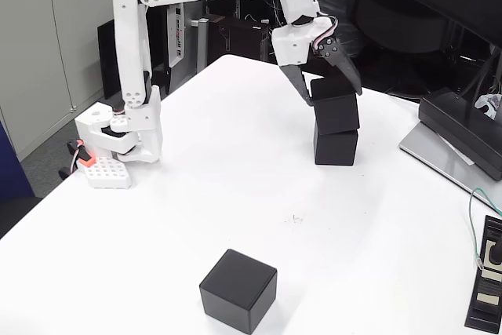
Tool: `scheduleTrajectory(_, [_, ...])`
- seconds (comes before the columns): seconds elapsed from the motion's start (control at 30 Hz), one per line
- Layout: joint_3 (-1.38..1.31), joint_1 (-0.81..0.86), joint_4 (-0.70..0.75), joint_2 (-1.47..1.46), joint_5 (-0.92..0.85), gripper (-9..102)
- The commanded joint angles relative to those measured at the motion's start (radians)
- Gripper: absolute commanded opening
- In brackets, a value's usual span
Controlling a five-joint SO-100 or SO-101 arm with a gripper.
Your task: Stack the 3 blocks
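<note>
Three matte black cubes on the table (pixel 235 162), all plain, no marks, softly rounded edges. Two of them are stacked right of centre in the fixed view: the bottom cube (pixel 336 147) sits flat on the table, and the upper cube (pixel 337 113) rests on it, turned a little so its corners don't line up with the one below. The third cube (pixel 238 289) sits alone near the front edge, well apart from the stack.

The white arm (pixel 129 45) reaches over from its base at the left, and the gripper (pixel 332 93) hangs right at the top of the stack, dark fingers spread to either side of the upper cube's top. The jaws are parted; whether the fingertips actually press on the cube I can't tell from here.

The table is smooth and white, with a tiny faint mark near the middle. At the right edge lies a flat black device (pixel 486 284) with pale labels, too small to read, and a thin cable running to it. Behind that, a dark monitor stand (pixel 463 127) on a grey plate. Beyond: grey cabinets, black equipment, an office floor. No legible writing anywhere.
</note>
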Motion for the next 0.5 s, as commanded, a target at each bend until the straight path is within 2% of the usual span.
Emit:
scheduleTrajectory(0.0, [-0.041, -0.006, -0.009, 0.005, 0.009, 13])
scheduleTrajectory(0.1, [-0.041, -0.006, -0.009, 0.005, 0.009, 16])
scheduleTrajectory(0.3, [-0.041, -0.011, -0.009, 0.005, 0.006, 29])
scheduleTrajectory(0.47, [-0.043, -0.006, -0.008, 0.015, 0.000, 32])
